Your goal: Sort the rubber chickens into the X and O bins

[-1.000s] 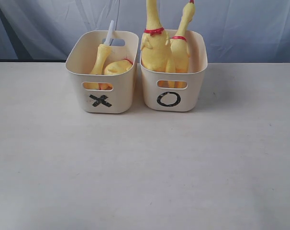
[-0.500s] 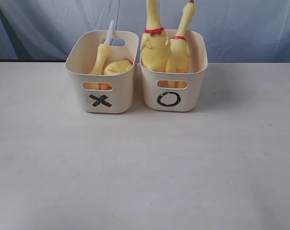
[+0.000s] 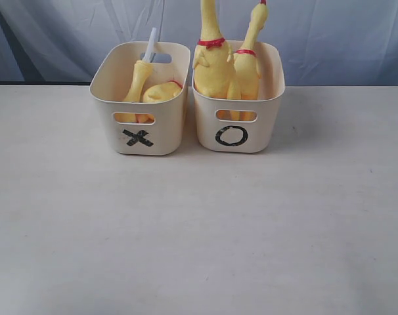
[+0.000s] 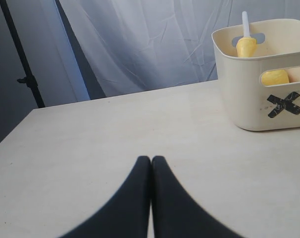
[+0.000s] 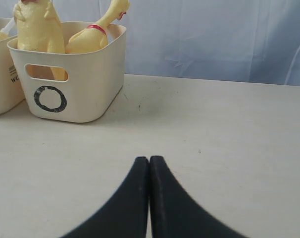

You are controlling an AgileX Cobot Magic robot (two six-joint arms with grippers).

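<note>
Clenched and empty, the left hand (image 4: 151, 160) is being held over the counter (image 3: 199, 230), its two dark fingers being pressed together along their length. Nothing is being gripped by the right hand (image 5: 149, 159) either, which is being held shut in the same way over the counter.

At the far side of the counter, the X bin (image 3: 165, 139) and the O bin (image 3: 266, 128) are being shown side by side, touching or nearly so. In the exterior view, the X bin is being seen on the left.

A limb piece (image 3: 138, 82) with a white tube is being leaned toward the far wall of the X bin, and a headless body (image 3: 163, 90) is being rested just beside it. A taller chicken (image 3: 213, 65) and a shorter chicken (image 3: 247, 65) are being stood upright in the O bin, close together, with their necks and red collars being shown above the rim.

A pale cloth (image 3: 330, 33) is being hung behind the bins.
</note>
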